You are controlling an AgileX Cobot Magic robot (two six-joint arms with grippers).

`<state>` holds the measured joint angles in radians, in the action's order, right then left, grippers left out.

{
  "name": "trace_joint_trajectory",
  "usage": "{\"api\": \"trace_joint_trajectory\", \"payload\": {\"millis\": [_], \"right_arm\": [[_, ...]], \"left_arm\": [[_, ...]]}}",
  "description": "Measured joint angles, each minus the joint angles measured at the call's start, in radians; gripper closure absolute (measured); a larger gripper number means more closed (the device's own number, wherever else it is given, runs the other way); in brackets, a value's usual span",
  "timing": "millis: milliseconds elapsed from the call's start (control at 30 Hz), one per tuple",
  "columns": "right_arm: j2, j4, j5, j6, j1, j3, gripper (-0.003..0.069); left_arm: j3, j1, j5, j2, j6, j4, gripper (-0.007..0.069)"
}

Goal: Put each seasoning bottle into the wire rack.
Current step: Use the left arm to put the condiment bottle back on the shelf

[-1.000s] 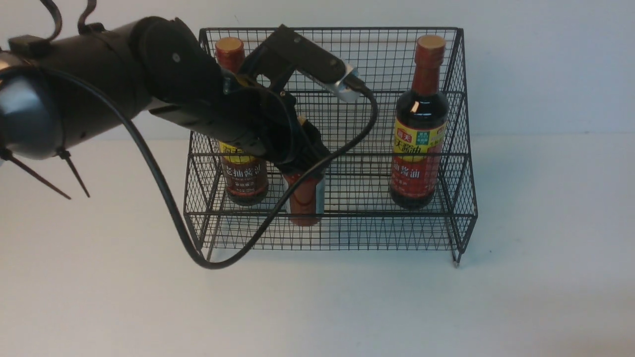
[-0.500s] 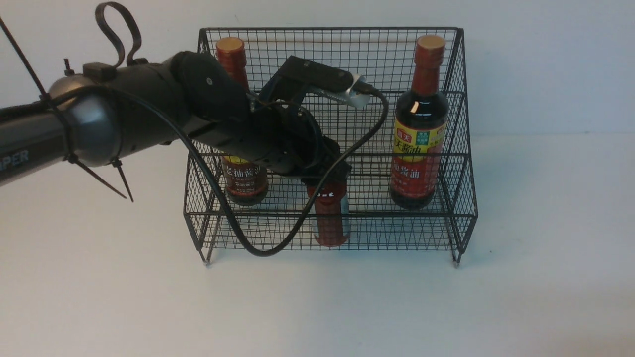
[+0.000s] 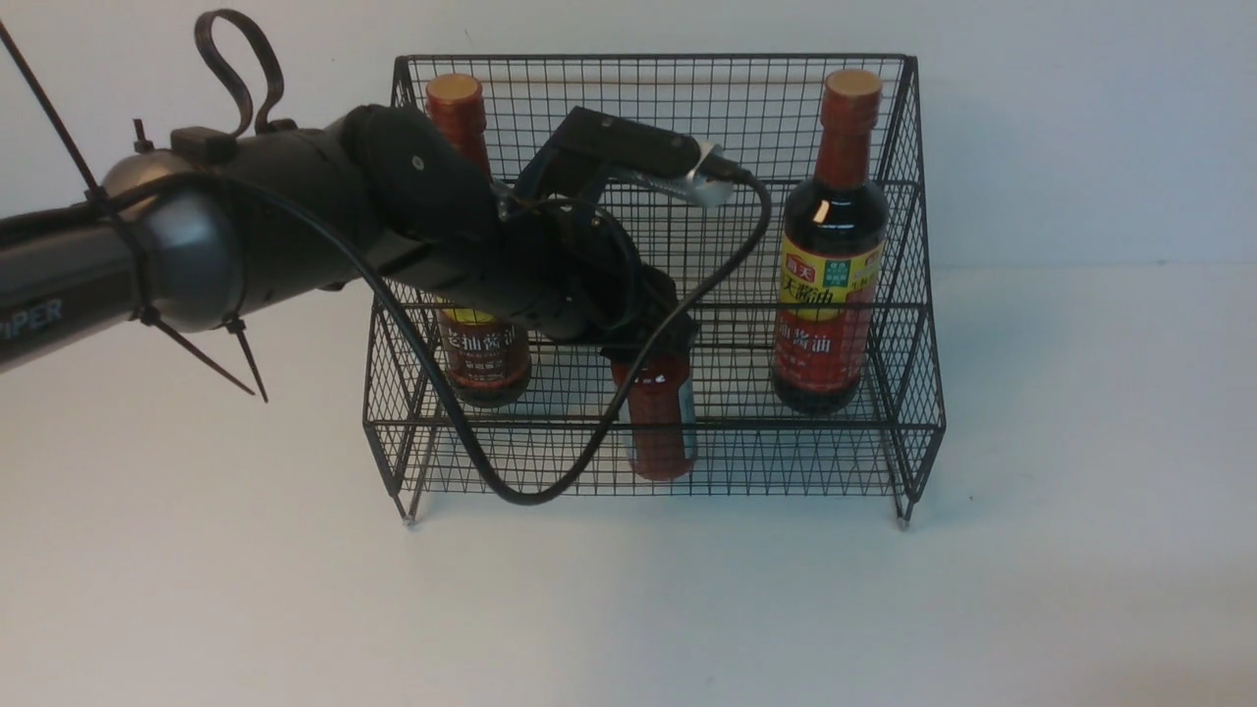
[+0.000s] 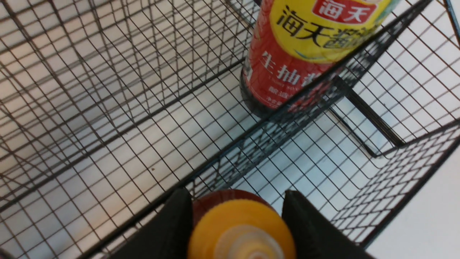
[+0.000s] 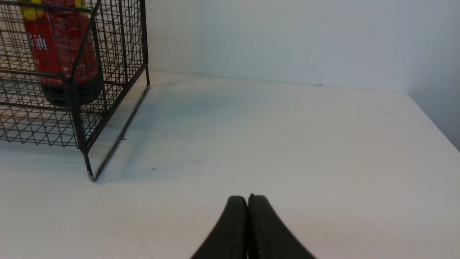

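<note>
The black wire rack [image 3: 913, 432] stands at the back of the table. Two tall soy-sauce bottles stand upright on its upper tier: one at the left [image 3: 481, 353], partly hidden by my left arm, one at the right [image 3: 830, 295]. My left gripper [image 3: 653, 355] reaches into the rack and is shut on the small red sauce bottle [image 3: 660, 432], held upright in the lower tier. The left wrist view shows its yellow cap [image 4: 241, 230] between my fingers [image 4: 172, 223]. My right gripper [image 5: 248, 197] is shut and empty over bare table, right of the rack; it is out of the front view.
My left arm's black cable [image 3: 511, 491] loops down in front of the rack's lower tier. The rack's mesh walls [image 4: 107, 108] close round the left gripper. A white wall [image 3: 1080, 128] runs behind the table.
My left arm has carried the red sauce bottle rightward and down into the rack's lower tier, from beside the left soy bottle to the middle. In the last half second it barely moved.
</note>
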<state>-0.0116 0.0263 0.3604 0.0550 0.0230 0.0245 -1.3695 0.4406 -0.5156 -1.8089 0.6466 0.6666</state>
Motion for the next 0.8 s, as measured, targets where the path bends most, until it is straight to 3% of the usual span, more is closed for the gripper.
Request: {"api": "trace_joint_trajectory", "payload": {"millis": [533, 800], "right_arm": [[0.000, 0.000, 0.000, 0.000, 0.000, 0.000, 0.0673], [0.000, 0.000, 0.000, 0.000, 0.000, 0.000, 0.0673]], "left_arm": [[-0.001, 0.001, 0.007, 0.039, 0.001, 0.009, 0.0099], [-0.001, 0.001, -0.041, 0.168, -0.008, 0.001, 0.0060]]}}
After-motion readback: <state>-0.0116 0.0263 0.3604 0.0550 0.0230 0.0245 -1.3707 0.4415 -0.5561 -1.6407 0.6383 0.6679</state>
